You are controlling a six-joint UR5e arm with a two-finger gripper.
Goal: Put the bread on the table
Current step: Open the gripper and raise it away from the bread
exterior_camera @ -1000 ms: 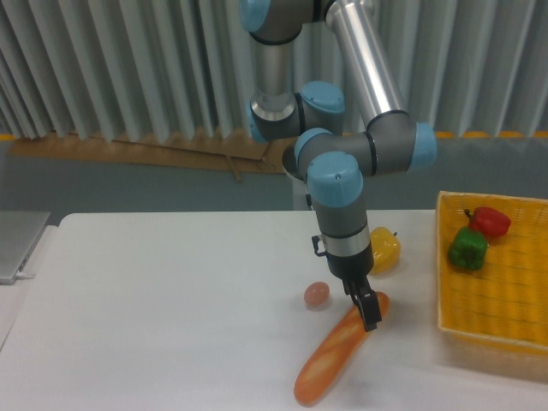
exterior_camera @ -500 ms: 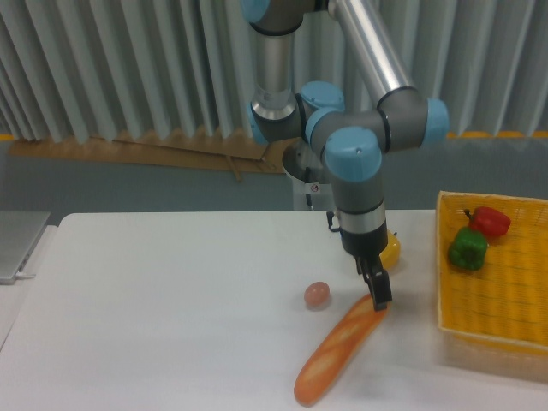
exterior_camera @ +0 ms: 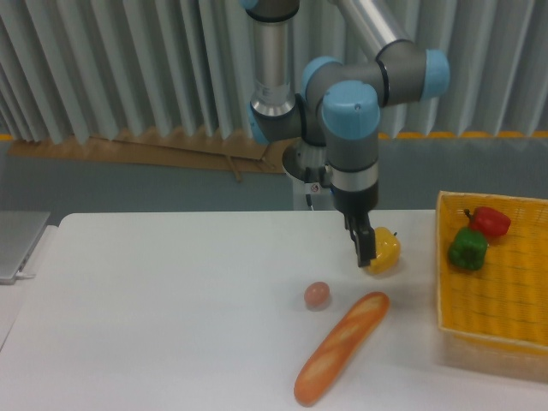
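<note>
At the far left edge a grey flat object [exterior_camera: 17, 244] lies just off the surface [exterior_camera: 171, 300], whose white top stretches bare toward the middle. Near the middle, toward the front edge, a small pinkish egg-shaped thing [exterior_camera: 317, 294] sits just beside the upper part of the bread [exterior_camera: 341, 347], which lies flat on the surface, slanting from the front edge up toward the right. The hand [exterior_camera: 366, 248] has changed most: a second ago its tips were well above the bread, in front of its upper end in the picture, and half a second ago they still were, while now they hang well clear of the loaf, up in front of the yellow pepper [exterior_camera: 384, 249]. The bread has kept its place and slant throughout. The hand carries nothing; from this side its fingers overlap, so I cannot tell whether they are spread or closed. By my judgement the bread has been let go and rests on its own, so the placing looks done and the arm is backing off. At the right edge stands the yellow woven tray [exterior_camera: 492, 321], holding a red pepper [exterior_camera: 489, 221] and, touching it on the left, a green pepper [exterior_camera: 467, 248].
</note>
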